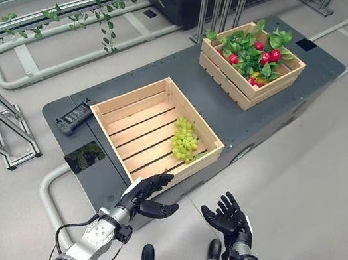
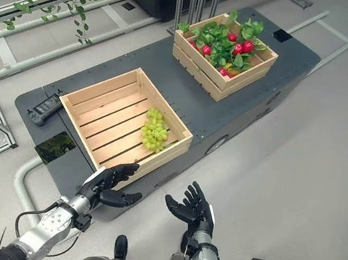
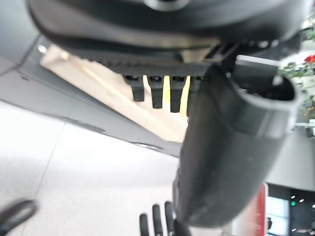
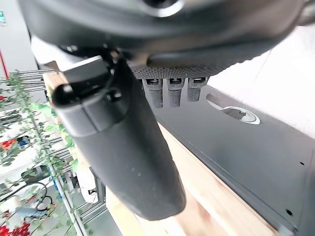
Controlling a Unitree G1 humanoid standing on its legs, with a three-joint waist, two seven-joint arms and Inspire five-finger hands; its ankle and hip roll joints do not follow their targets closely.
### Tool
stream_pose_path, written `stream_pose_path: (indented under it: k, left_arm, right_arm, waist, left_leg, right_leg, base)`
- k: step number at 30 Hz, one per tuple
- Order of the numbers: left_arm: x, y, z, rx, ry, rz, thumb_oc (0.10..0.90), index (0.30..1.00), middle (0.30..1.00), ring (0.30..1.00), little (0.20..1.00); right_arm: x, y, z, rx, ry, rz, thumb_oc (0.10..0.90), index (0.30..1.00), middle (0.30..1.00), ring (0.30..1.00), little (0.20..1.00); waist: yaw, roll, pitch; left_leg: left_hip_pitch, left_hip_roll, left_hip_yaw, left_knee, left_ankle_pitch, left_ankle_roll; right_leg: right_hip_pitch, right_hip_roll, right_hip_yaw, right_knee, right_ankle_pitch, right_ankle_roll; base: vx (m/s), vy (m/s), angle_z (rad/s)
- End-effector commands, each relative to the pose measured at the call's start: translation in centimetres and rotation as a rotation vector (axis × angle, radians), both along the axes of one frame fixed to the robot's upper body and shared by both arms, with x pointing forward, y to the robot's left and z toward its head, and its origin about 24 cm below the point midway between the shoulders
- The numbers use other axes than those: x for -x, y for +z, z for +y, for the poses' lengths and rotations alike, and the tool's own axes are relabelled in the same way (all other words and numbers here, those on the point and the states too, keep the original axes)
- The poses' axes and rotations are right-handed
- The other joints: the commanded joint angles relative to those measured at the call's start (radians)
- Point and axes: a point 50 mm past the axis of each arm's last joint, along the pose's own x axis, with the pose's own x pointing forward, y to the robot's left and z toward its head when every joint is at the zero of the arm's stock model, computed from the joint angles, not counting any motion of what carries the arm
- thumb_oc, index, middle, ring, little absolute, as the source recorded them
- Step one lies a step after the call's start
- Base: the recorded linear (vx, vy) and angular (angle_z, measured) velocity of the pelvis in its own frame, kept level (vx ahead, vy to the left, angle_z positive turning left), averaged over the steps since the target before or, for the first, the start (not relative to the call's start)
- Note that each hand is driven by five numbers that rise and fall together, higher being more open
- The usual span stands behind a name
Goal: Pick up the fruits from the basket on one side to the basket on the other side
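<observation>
Our left hand sits at the lower centre of the left eye view, fingers loosely spread and holding nothing, just off the near corner of the near crate. Our right hand is beside it, a little to the right, palm inward and fingers splayed, also empty. Both hang over the pale floor at the edge of the dark platform.

Outward from the hands, the near crate fills the middle of the frame. It is bare slats except for one bunch of green grapes lying against its right wall. Further up and to the right stands the far crate, well apart from the first, packed with green leaves and several red fruits showing among them. A small black device lies on the platform at the left of the near crate.

We judge the grapes light but soft and loose: they bruise easily and berries may drop off if squeezed, so we would cup the bunch from below or pinch it near the stem end. The red fruits look firm, smooth and rounded, so likely slippery; a wrap of fingers and thumb round the widest part should serve, once the leaves are parted.
</observation>
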Motion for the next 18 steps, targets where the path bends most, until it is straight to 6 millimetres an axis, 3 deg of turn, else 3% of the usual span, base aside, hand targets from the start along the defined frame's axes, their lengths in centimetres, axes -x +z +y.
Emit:
stream_pose_path:
  k: [1,5,8,11,13,18]
  left_arm:
    - [-2.2,4.4,-1.6,0.037,-0.073,-0.256,0.8,0.9,0.9,0.9,0.9]
    - [-2.0,5.1,-0.7,0.065,-0.041,-0.293,0.8,0.9,0.9,0.9,0.9]
    - [-2.4,5.4,-0.7,0.059,-0.011,-0.341,0.8,0.9,0.9,0.9,0.9]
    - [-3.6,6.4,-1.3,0.027,0.021,-0.42,0.8,0.9,0.9,0.9,0.9]
    - [-4.2,6.8,-1.2,-0.025,0.046,-0.455,0.8,0.9,0.9,0.9,0.9]
    - [-5.9,9.5,1.4,-0.293,0.155,-0.647,0.8,0.9,0.9,0.9,0.9]
  right_arm:
    - [-3.6,4.4,-0.2,0.038,-0.036,-0.257,0.8,0.9,0.9,0.9,0.9]
    - [-2.9,4.3,-0.6,0.072,0.014,-0.247,0.8,0.9,0.9,0.9,0.9]
    - [-2.4,3.6,-1.4,0.097,0.006,-0.22,0.8,0.9,0.9,0.9,0.9]
    - [-3.2,4.0,-2.0,0.138,0.0,-0.248,0.8,0.9,0.9,0.9,0.9]
    - [-3.5,4.1,-2.1,0.141,-0.009,-0.239,0.8,0.9,0.9,0.9,0.9]
    - [-2.7,3.5,-2.7,0.137,0.011,-0.201,0.8,0.9,0.9,0.9,0.9]
  waist:
    - [0.0,0.008,-0.04]
    - [-0.001,-0.018,-0.058]
    - [0.008,-0.027,-0.051]
    - [0.035,-0.003,-0.033]
    - [0.033,-0.002,-0.036]
    - [0.013,0.015,-0.064]
  left_leg:
    - [0.087,0.076,0.045,0.006,-0.064,-0.032]
    - [0.053,0.119,0.063,0.142,-0.07,-0.058]
    - [-0.026,0.112,0.061,0.274,-0.037,-0.065]
    - [-0.061,0.096,0.042,0.148,0.011,-0.086]
    - [-0.046,0.094,0.035,0.133,0.006,-0.082]
    - [0.014,0.09,0.026,0.059,0.002,-0.081]
  right_leg:
    - [0.029,0.072,0.015,0.054,0.138,-0.024]
    - [0.094,0.112,-0.004,0.05,0.089,-0.067]
    - [0.136,0.128,-0.011,0.033,0.075,-0.098]
    - [0.175,0.139,-0.01,0.007,0.053,-0.095]
    - [0.176,0.132,-0.011,0.007,0.048,-0.094]
    - [0.185,0.13,-0.028,0.013,0.029,-0.093]
  base:
    - [0.17,-0.334,0.53]
    - [0.12,-0.254,0.03]
    - [0.08,-0.116,-0.04]
    - [0.06,0.093,-0.02]
    - [0.03,0.075,-0.28]
    - [0.1,0.085,-0.06]
